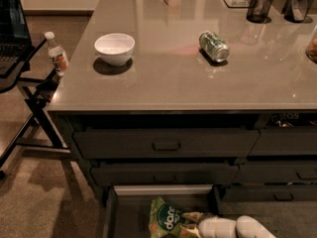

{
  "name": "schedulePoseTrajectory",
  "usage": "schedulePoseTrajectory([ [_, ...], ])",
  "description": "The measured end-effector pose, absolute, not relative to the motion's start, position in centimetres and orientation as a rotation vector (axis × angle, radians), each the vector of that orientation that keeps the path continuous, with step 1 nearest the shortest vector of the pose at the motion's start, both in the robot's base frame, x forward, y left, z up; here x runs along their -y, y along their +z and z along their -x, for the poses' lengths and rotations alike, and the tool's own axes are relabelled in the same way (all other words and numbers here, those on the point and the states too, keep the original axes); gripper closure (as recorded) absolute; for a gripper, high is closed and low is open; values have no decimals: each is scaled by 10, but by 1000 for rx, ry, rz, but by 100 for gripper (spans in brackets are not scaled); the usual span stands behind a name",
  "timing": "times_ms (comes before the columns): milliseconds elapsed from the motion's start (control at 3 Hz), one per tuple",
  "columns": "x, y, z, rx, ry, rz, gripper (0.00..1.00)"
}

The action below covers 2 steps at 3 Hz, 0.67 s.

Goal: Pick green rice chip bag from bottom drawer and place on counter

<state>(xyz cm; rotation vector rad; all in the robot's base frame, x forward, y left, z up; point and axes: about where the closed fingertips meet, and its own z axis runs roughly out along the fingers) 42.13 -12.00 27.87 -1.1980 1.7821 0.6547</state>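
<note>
Bottom drawer [130, 216] stands pulled open beneath the counter [173, 83], lowest of the stack under its left half. Green rice chip bag [165, 217] is at the drawer, crumpled, dark round logo facing up, toward the drawer's right side. Gripper [189, 223] is rising from the drawer, directly under the counter's front edge, reaching in from the right on a white arm [233, 228] and touching the bag's right edge; cannot tell how far it is open or whether it has hold of the bag. On the counter: white bowl [114, 47] near the left, green can [214, 46] on its side near the middle. Left of the counter, a water bottle [57, 53] stands on a black side stand [29, 83].
</note>
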Motion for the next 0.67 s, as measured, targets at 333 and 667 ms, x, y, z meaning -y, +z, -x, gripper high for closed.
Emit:
schedulePoseTrajectory([
  [333, 135, 343, -409, -1692, 572, 1220, 100],
  [667, 152, 410, -414, -1649, 485, 1245, 100],
])
